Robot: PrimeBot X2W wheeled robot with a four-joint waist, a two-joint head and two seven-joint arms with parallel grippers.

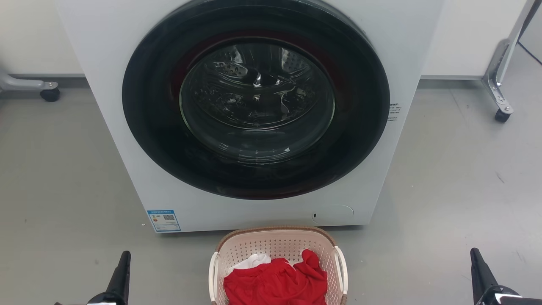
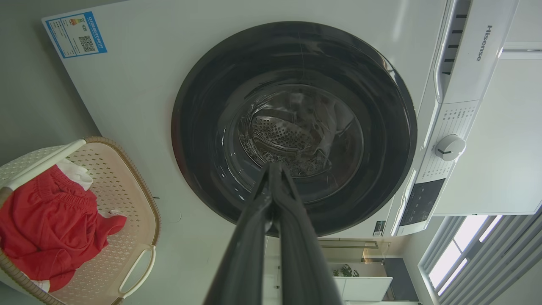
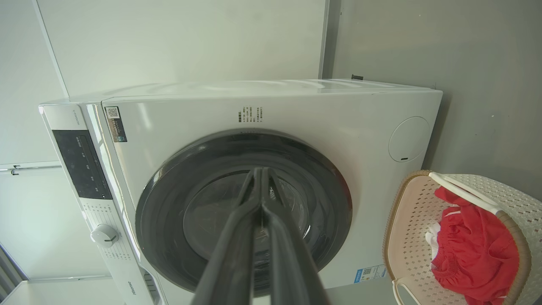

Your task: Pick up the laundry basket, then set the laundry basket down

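Observation:
The laundry basket (image 1: 277,243), pale pink-beige with perforated walls, a brown woven rim and white side handles, stands on the grey floor at the bottom centre, right before the washer. Red and white clothes lie in it. The same basket sits at lower left (image 2: 127,199) in the left wrist view and at lower right (image 3: 413,237) in the right wrist view. My left gripper (image 1: 124,256) is well to the basket's left and my right gripper (image 1: 474,254) well to its right, both apart from it. Each gripper's fingers meet at the tips, left (image 2: 275,166) and right (image 3: 260,170), holding nothing.
A white front-loading washer (image 1: 106,106) with a dark round glass door (image 1: 256,97), closed, fills the middle just behind the basket. Metal stand legs on castors stand at far left (image 1: 50,94) and far right (image 1: 502,115). Grey floor (image 1: 457,178) spreads on both sides.

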